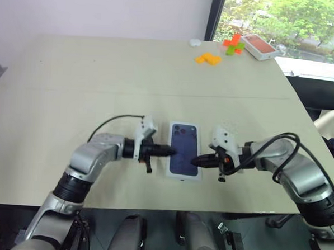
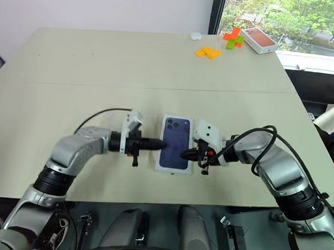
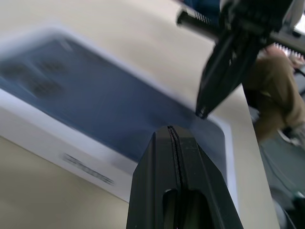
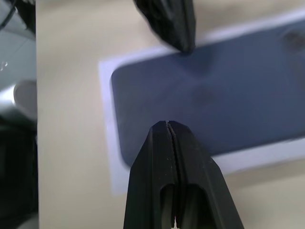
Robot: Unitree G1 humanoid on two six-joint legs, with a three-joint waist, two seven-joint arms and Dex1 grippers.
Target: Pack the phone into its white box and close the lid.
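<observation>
The lid (image 1: 185, 148), white with a dark blue phone picture facing up, lies flat near the table's front edge. The phone and the white box are hidden. My left gripper (image 1: 174, 151) is shut and points in from the left, its tip over the lid's left edge. From the right, my right gripper (image 1: 193, 159) is shut too, its tip over the lid's lower right part. The two tips sit close together and hold nothing. In the left wrist view my shut fingers (image 3: 169, 143) hover just above the lid (image 3: 95, 95); the right wrist view shows the same over the lid (image 4: 214, 105).
At the table's far right corner lie yellow-orange blocks (image 1: 208, 59), orange and green blocks (image 1: 234, 44), a white box with an orange-red top (image 1: 259, 47) and a small white object (image 1: 195, 42). The table's front edge (image 1: 151, 209) runs just below my arms.
</observation>
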